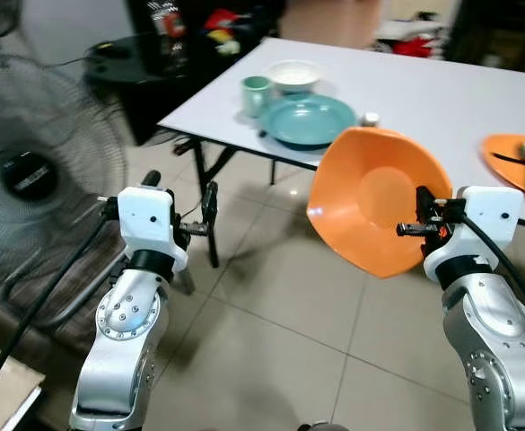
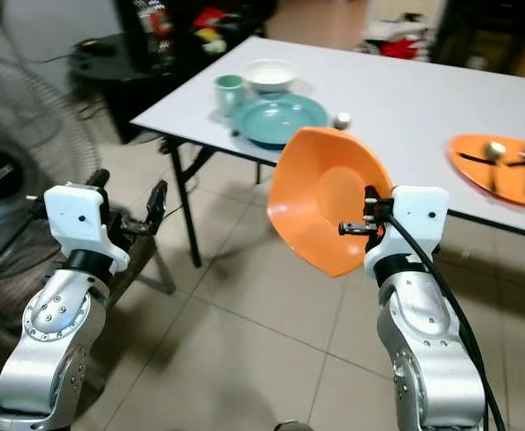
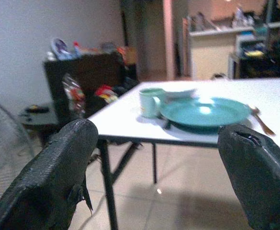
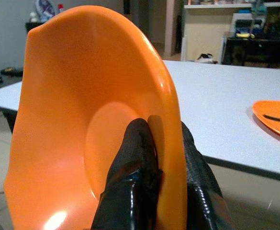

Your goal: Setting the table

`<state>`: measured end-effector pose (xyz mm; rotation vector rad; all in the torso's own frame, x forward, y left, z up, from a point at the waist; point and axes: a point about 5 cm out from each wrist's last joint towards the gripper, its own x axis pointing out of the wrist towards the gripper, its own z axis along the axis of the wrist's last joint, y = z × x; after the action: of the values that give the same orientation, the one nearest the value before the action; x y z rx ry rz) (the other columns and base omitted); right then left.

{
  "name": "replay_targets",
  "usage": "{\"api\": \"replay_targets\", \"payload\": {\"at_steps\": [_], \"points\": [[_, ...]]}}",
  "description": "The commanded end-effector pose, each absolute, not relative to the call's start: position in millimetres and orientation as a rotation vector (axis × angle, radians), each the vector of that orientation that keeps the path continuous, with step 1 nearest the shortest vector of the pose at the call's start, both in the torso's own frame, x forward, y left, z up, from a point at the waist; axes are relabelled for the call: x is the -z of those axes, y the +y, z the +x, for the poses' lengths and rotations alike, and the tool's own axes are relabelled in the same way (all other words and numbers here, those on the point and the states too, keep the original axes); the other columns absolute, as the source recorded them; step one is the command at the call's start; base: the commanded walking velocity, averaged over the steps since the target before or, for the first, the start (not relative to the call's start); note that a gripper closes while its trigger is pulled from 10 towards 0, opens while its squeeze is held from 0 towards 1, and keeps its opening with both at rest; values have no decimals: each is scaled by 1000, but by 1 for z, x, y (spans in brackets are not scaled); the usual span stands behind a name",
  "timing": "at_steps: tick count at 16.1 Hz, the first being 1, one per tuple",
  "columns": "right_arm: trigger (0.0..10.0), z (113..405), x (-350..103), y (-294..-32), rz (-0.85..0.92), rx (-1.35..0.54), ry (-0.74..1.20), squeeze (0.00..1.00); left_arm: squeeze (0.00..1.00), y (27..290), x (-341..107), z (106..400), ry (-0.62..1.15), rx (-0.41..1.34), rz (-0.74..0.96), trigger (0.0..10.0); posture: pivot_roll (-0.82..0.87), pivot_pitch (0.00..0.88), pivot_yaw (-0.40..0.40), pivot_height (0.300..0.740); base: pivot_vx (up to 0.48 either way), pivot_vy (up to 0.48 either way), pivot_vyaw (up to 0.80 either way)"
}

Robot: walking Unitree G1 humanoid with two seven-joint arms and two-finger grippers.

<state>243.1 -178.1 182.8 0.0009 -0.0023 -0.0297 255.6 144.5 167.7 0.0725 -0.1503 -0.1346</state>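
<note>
My right gripper (image 1: 418,215) is shut on the rim of an orange bowl (image 1: 374,199), held on edge in the air in front of the white table (image 1: 424,99); the fingers (image 4: 135,158) pinch the rim (image 4: 171,143) from both sides. My left gripper (image 1: 181,205) stands open and empty over the floor, short of the table's near corner. On the table sit a teal plate (image 1: 309,119), a green mug (image 1: 256,93) and a white bowl (image 1: 294,74). An orange plate (image 1: 518,163) with a spoon and a fork lies at the right.
A standing fan (image 1: 29,175) is close on my left. A dark cabinet (image 1: 168,54) with clutter stands behind the table's left end. The folding table legs (image 1: 204,184) stand just ahead of the left gripper. Tiled floor (image 1: 280,350) lies below.
</note>
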Motion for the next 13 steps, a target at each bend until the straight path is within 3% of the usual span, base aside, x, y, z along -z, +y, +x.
{"api": "replay_targets", "payload": {"at_steps": [1, 8, 13], "points": [[10000, 241, -193, -172, 36, -31, -37, 0, 0, 149, -162, 254, -117, 173, 85, 10000, -4, 0, 56, 740, 0, 0, -775], [10000, 239, -193, -180, 65, -12, -30, 0, 0, 145, -164, 248, -147, 206, 62, 10000, -9, 0, 38, 740, 0, 0, -792], [10000, 241, -194, -184, 37, 10, -22, 0, 0, 148, -163, 249, -125, 197, 48, 10000, -13, 0, 35, 740, 173, 0, 0]]}}
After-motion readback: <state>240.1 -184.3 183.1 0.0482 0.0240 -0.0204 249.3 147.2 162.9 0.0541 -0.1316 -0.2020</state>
